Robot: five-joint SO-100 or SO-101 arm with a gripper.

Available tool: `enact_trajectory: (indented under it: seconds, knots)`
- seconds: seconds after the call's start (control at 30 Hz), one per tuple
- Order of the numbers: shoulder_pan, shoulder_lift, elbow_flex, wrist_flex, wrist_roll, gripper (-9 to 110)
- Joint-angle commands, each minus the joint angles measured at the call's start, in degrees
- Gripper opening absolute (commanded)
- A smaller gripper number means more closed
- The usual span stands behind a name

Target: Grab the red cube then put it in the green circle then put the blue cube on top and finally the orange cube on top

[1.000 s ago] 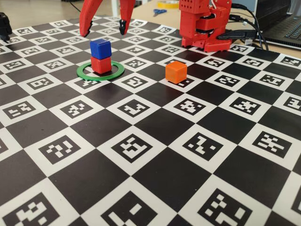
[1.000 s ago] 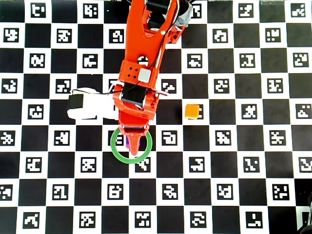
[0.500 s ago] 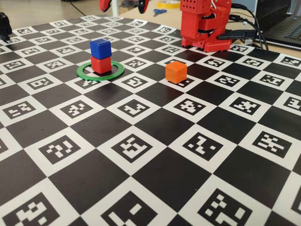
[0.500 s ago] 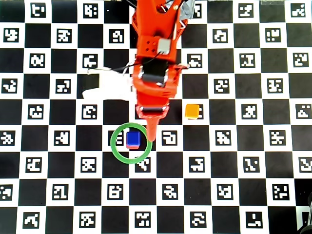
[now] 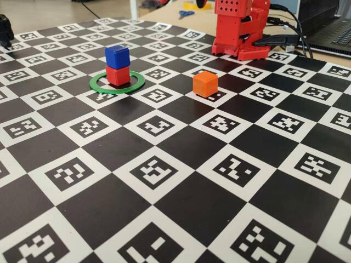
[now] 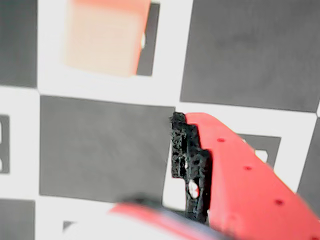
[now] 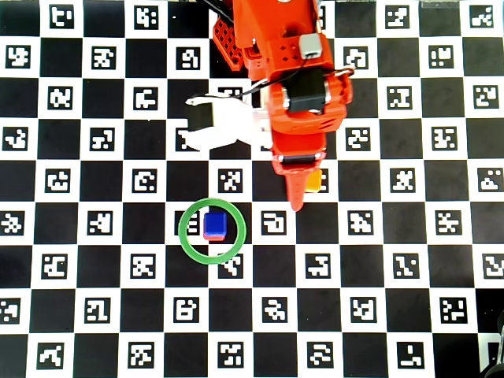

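While the blue cube [image 5: 117, 56] tops the red cube [image 5: 118, 75] inside the green circle [image 7: 189, 240], the gripper [image 7: 297, 201] hangs over the orange cube [image 5: 205, 84], right; jaw state unclear.

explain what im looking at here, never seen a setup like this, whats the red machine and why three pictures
The red machine is a small robot arm bolted to a table covered by a checkered mat with printed square codes. The three pictures are one moment from three cameras: one stands beside the table looking across it, one looks straight down, and one rides on the arm near its end effector, the two-finger part that grasps.

On the mat lies a flat green ring. Inside it sits a red cube with a blue cube stacked on top. An orange cube stands apart on the mat. From above, the arm partly covers it, with the end effector beside it. The close-up shows it blurred, with nothing held. I cannot tell whether the fingers are open.
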Motion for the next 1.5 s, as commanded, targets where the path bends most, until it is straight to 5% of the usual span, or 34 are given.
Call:
enact_trajectory:
  seconds: [0.0,0.47,1.47]
  knots:
    - [-3.08,1.05,-1.93,-0.44,3.08,50]
    - [-14.50,-2.46,5.54,-5.80,11.69,50]
    - [-9.76,-9.14,23.12,-31.11,19.25,46]
